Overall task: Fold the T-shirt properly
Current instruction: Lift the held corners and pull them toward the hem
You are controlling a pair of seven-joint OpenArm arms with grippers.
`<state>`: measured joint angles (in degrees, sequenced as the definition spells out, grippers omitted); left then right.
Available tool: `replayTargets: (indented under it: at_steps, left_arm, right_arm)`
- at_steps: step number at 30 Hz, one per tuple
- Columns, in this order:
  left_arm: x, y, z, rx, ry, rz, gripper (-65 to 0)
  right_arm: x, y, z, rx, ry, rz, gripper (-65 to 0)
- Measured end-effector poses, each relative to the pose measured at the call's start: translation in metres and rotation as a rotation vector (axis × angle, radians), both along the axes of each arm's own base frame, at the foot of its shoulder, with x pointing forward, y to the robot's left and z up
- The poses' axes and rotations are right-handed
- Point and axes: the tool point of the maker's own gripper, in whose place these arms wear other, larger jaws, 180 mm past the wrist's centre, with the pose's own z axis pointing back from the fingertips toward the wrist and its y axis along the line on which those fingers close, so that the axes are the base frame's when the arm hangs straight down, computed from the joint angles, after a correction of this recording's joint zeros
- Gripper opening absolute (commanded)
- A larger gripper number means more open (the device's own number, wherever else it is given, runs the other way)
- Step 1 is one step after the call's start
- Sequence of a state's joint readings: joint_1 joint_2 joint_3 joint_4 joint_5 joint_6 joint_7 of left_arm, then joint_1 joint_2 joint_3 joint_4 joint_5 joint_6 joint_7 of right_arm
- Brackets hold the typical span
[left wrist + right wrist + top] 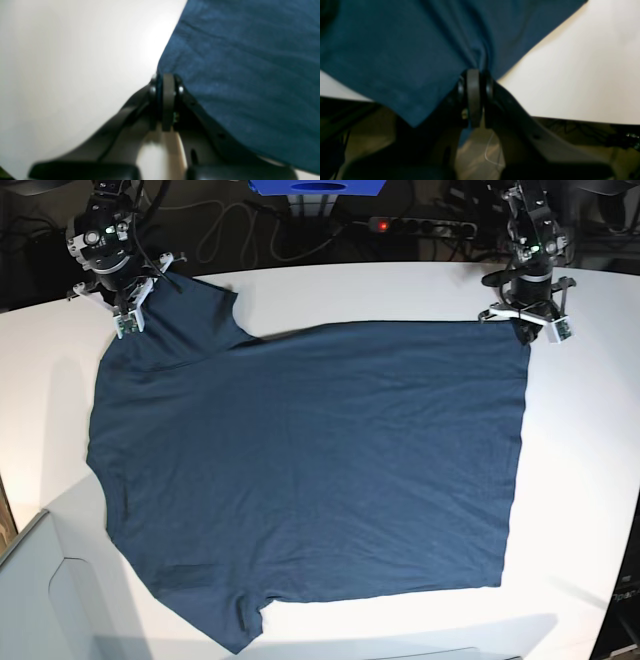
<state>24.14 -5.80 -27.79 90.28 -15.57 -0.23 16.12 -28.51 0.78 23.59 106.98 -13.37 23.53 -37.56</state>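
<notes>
The dark navy T-shirt lies spread flat on the white table, neck end toward the left of the base view. My left gripper stands at the shirt's far right corner. In the left wrist view the left gripper is shut on the edge of the T-shirt. My right gripper is at the far left sleeve. Seen from the right wrist, the right gripper is shut on a pinched fold of the T-shirt, which hangs partly past the table edge.
A blue box, a power strip with a red light and cables lie behind the table's far edge. A pale grey panel sits at the near left corner. The floor shows below the table edge in the right wrist view.
</notes>
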Motion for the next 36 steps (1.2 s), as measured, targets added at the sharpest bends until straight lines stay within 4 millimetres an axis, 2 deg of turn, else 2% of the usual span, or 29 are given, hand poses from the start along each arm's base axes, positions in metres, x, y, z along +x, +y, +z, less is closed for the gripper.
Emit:
replayTargets:
  at_steps: [3,9,12,15,19,22,27,31,36]
  left_arm:
    - [0.003,-0.002,0.018,0.027,-0.038,-0.018,-65.0]
    - [0.014,-0.007,0.047,0.061,-0.102,-0.050,-65.0]
    - [0.012,-0.007,0.049,0.064,-0.099,-0.054,-65.0]
    - [0.012,-0.007,0.049,0.064,-0.099,-0.054,-65.0]
    - [0.016,-0.007,0.050,0.062,-0.106,-0.052,-65.0]
    - [0.028,-0.006,0.055,0.063,-0.136,-0.050,-65.0]
    - [0.048,-0.007,0.067,0.065,-0.190,-0.048,-65.0]
    - [0.063,-0.006,0.078,0.067,-0.235,-0.046,-65.0]
    - [0.082,-0.003,0.077,0.046,-0.262,-0.028,-65.0]
  right_arm:
    - [0.011,-0.003,0.017,-0.022,-0.057,0.007,-64.9]
    - [0.014,-0.002,0.035,-0.045,-0.096,0.023,-64.9]
    - [0.022,0.000,0.048,-0.054,-0.138,0.034,-64.9]
    - [0.026,0.001,0.051,-0.056,-0.148,0.040,-64.9]
    - [0.046,0.007,0.061,-0.050,-0.196,0.090,-64.9]
    - [0.059,0.007,0.067,-0.054,-0.226,0.094,-64.9]
    - [0.092,0.008,0.086,-0.055,-0.305,0.090,-64.9]
    - [0.116,0.001,0.084,-0.055,-0.296,0.067,-64.9]
    - [0.148,-0.006,0.080,-0.039,-0.303,0.056,-64.9]
